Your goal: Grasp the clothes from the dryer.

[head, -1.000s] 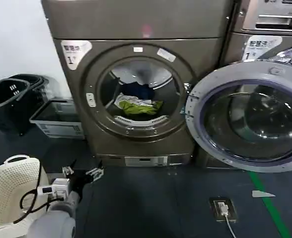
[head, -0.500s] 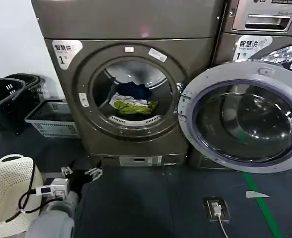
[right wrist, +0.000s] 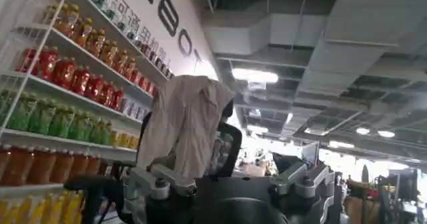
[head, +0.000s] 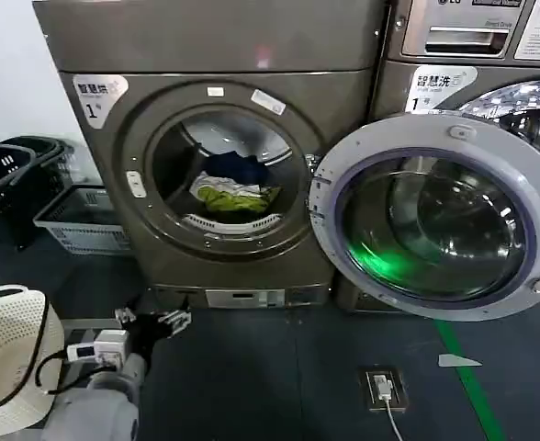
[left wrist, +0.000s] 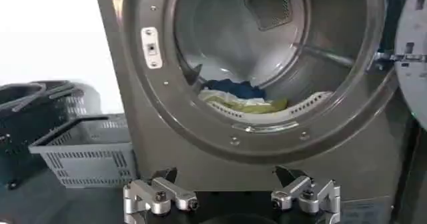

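Left gripper [head: 152, 321]: jaws spread and empty, held low before the dryer [head: 114, 184], well short of its porthole. Clothes [head: 231, 195]: 1 small heap on the drum floor, door [head: 435, 216] swung open. Judged soft, light, prone to snag; pinch a raised fold on top. Right gripper [right wrist: 230, 179]: released, pointed away.
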Motion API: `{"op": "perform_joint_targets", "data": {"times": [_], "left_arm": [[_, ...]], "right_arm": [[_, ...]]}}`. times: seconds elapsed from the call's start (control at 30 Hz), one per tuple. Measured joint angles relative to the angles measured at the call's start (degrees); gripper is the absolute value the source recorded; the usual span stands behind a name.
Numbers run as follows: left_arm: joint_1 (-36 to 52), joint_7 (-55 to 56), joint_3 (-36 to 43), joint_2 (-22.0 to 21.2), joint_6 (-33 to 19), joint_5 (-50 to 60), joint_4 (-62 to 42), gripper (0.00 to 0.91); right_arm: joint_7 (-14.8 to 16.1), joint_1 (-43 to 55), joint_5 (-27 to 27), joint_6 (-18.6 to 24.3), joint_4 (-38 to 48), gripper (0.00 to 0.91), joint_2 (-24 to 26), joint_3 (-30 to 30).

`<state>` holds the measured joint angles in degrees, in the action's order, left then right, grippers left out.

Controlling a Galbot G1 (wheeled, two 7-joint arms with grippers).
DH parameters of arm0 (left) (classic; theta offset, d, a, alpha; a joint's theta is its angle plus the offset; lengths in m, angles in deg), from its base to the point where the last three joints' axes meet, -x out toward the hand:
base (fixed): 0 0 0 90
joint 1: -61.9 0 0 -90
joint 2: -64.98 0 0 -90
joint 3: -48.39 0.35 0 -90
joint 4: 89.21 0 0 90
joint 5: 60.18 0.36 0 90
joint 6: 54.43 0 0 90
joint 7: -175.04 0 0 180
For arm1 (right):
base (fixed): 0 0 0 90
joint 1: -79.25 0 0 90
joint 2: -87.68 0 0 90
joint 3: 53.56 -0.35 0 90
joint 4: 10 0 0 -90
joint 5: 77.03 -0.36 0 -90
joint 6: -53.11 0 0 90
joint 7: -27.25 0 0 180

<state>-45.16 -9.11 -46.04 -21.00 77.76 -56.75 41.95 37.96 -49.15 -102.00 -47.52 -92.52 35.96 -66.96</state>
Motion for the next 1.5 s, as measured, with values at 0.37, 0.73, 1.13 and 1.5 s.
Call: {"op": "perform_joint_targets", "data": {"times": [0.37, 0.73, 1.13, 1.5], "left_arm": [[0.1, -0.3, 0.2, -0.2, 0.0, 0.6, 0.2, 0.907], [0.3, -0.4, 0.6, -0.4, 0.0, 0.7, -0.1, 0.907], [0.7, -1.1, 0.9, -0.6, 0.0, 1.4, -0.9, 0.907], [0.4, -1.3, 0.7, -0.5, 0.0, 1.0, -1.2, 0.907]], "right_arm": [[-2.3, -0.2, -0.3, 0.4, 0.3, 0.907, -0.1, -0.1], [-5.1, 0.4, -2.3, 0.5, -0.2, 0.907, -0.4, -0.2], [-6.3, 0.4, -3.2, 0.7, 0.6, 0.907, -0.5, -0.4], [-6.5, 0.5, -3.4, 0.9, 0.5, 0.907, -1.2, 0.0]]}}
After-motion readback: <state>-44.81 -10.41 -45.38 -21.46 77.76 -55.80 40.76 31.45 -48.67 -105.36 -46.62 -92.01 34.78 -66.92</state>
